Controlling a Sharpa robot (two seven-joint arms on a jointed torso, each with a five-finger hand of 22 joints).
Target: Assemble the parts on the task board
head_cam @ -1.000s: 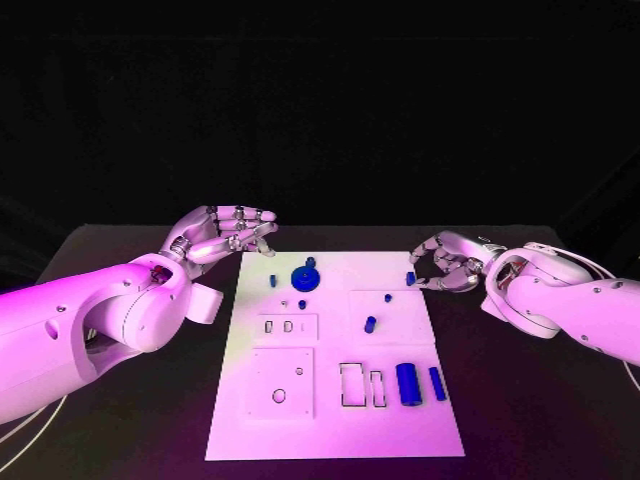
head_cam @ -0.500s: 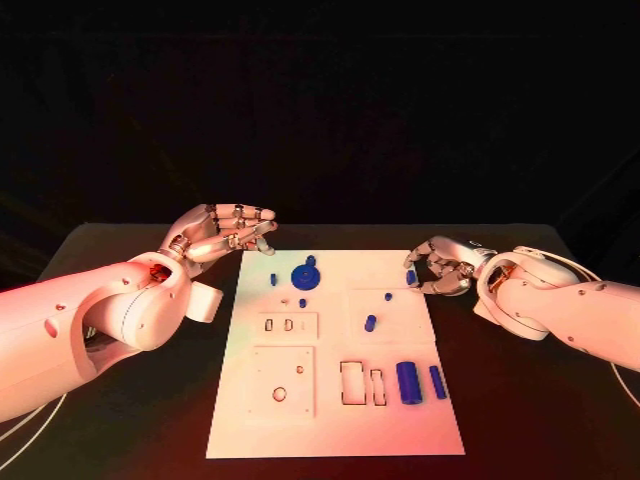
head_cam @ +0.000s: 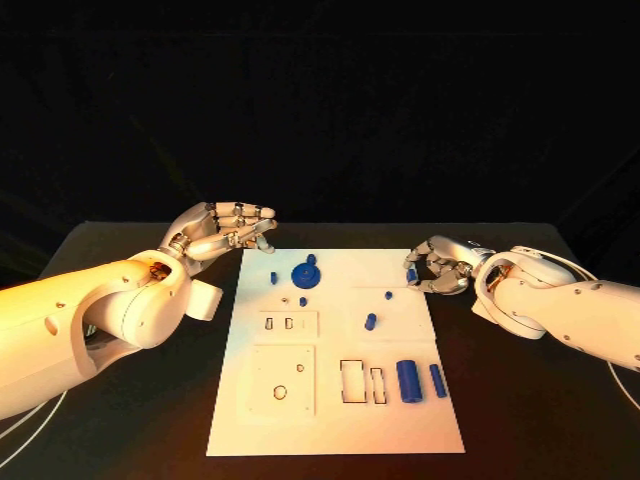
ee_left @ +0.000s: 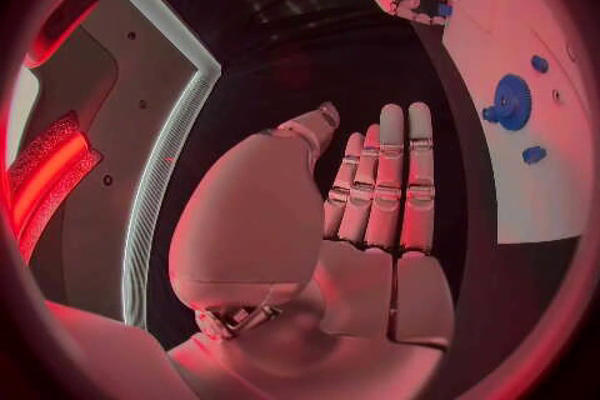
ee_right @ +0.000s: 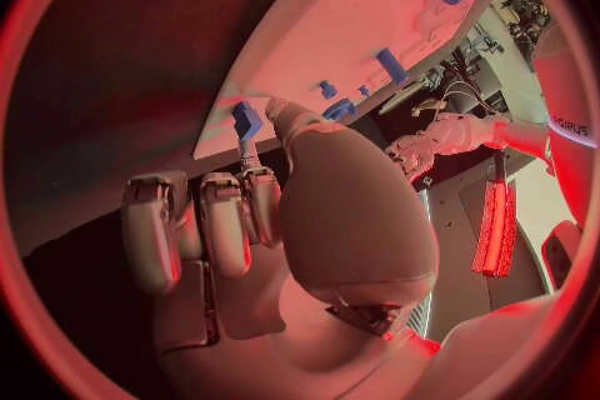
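Blue part (head_cam: 411, 276) pinched in my right hand (head_cam: 438, 266); left hand (head_cam: 222, 230) curled empty; most of the board (head_cam: 335, 420) awaits assembly.

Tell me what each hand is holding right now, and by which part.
The right hand pinches a small blue part at the task board's right edge; its top end sticks out above the fingertips. The left hand holds nothing.

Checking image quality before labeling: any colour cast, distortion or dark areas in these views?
Head view: warm orange light on the left arm, black background, task board evenly lit. Left wrist view: red cast, fisheye bends the board edge; left hand sharp. Right wrist view: red cast, right hand large, small blue part at its fingertips.
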